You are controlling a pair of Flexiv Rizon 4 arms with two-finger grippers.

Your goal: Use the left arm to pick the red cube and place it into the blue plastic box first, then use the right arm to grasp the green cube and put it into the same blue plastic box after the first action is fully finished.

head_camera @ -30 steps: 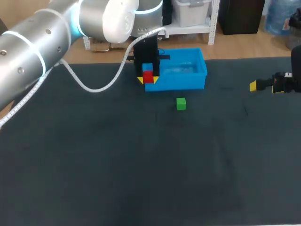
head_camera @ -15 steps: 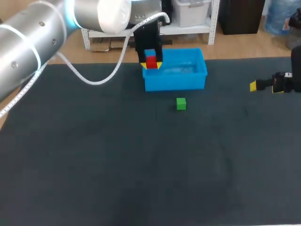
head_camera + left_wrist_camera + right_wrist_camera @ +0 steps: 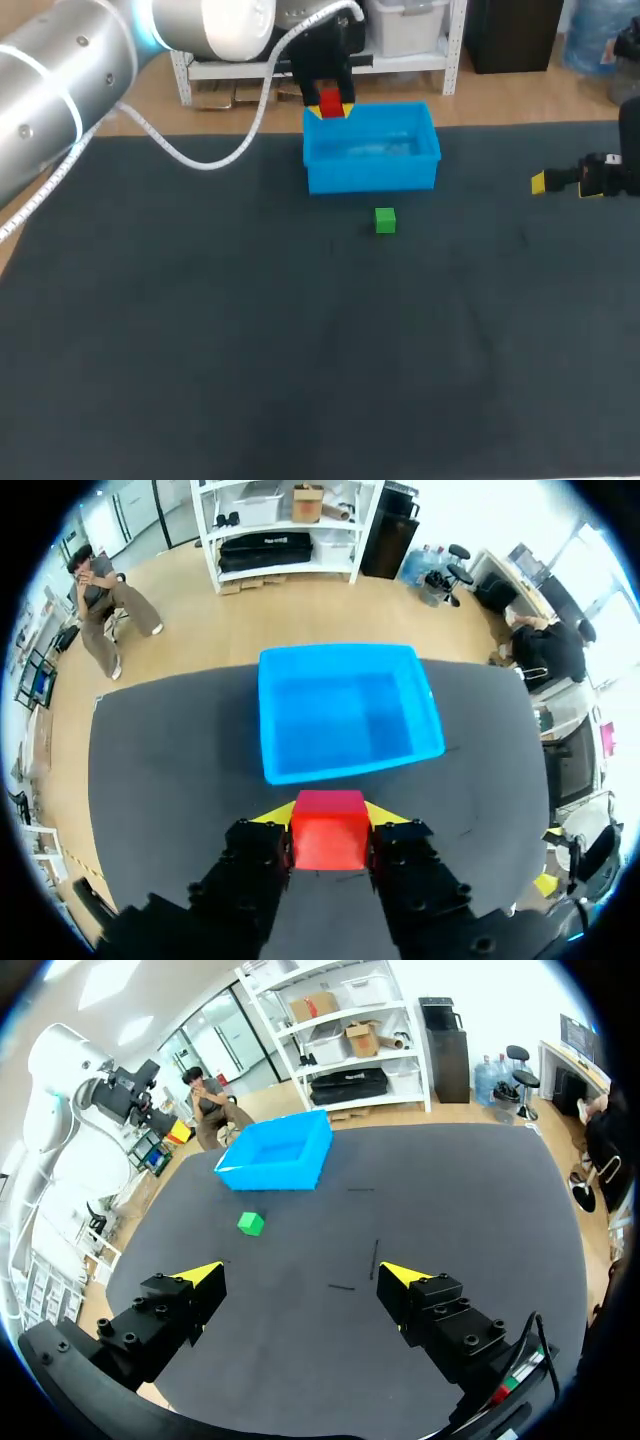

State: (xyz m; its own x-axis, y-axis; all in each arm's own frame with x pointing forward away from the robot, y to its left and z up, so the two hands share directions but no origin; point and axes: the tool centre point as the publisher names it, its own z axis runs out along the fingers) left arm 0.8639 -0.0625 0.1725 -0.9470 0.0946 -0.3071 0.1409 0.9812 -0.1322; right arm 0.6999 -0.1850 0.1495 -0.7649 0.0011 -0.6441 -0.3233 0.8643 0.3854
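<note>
Left fingers (image 3: 330, 111) pinch the red cube (image 3: 330, 101), held aloft near the left rim of the blue plastic box (image 3: 370, 176). Best practice is to centre it over the interior, lower it, then release. Right fingers (image 3: 300, 1275) hang spread and empty, well apart from the green cube (image 3: 385, 220) on the desk (image 3: 300, 350). Count: one red cube, one green cube, one box

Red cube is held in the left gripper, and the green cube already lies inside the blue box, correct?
No. The green cube lies on the table in front of the blue box, as the head view shows. The red cube is held in the left gripper.
</note>
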